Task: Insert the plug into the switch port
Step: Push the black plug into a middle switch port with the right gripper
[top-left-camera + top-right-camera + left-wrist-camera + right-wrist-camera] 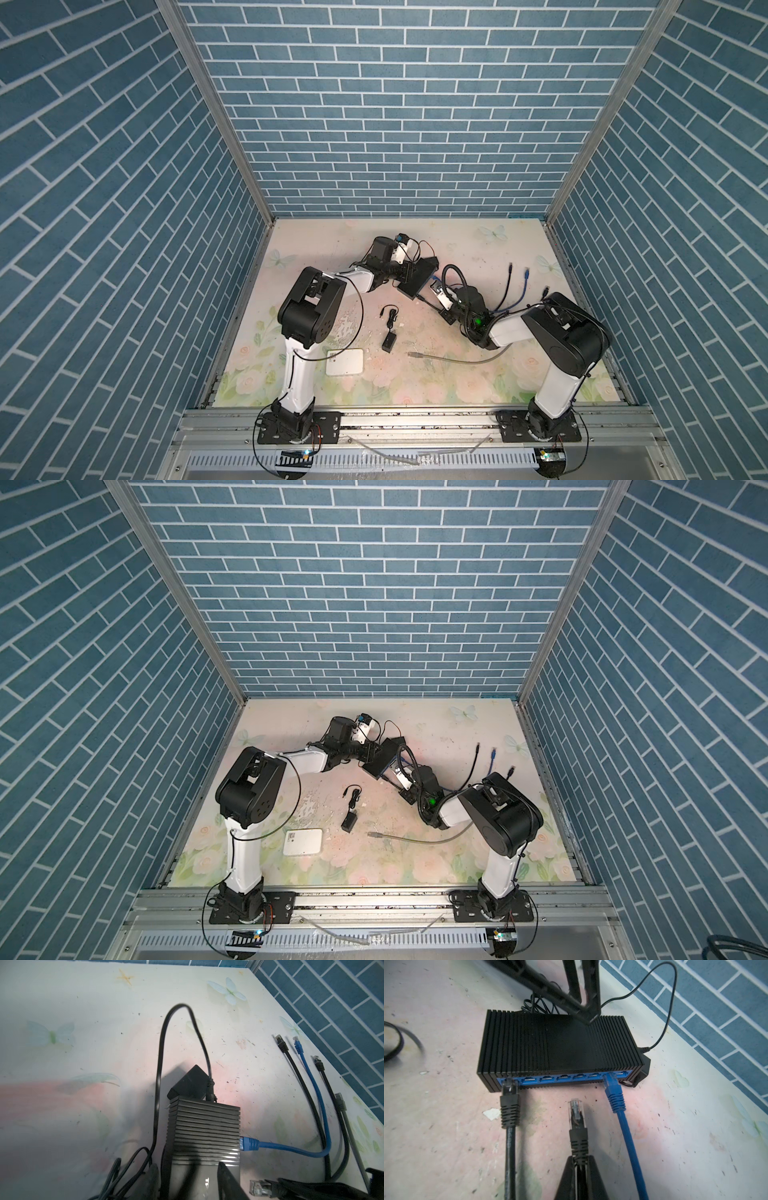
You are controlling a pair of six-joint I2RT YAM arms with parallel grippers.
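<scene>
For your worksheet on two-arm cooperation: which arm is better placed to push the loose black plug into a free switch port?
The right. Its gripper is shut on the black plug, which points at the switch. The left gripper is part open over the switch's top.

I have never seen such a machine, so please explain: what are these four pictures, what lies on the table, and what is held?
Two robot arms stand at a table. Two pictures look down from above; two come from cameras on the wrists. The left gripper is empty, over a black network switch. The right gripper is shut on a black cable just behind its clear plug, which is apart from the ports. A black cable and a blue cable are already plugged in. Spare cables, a power adapter and a white box lie around.
</scene>
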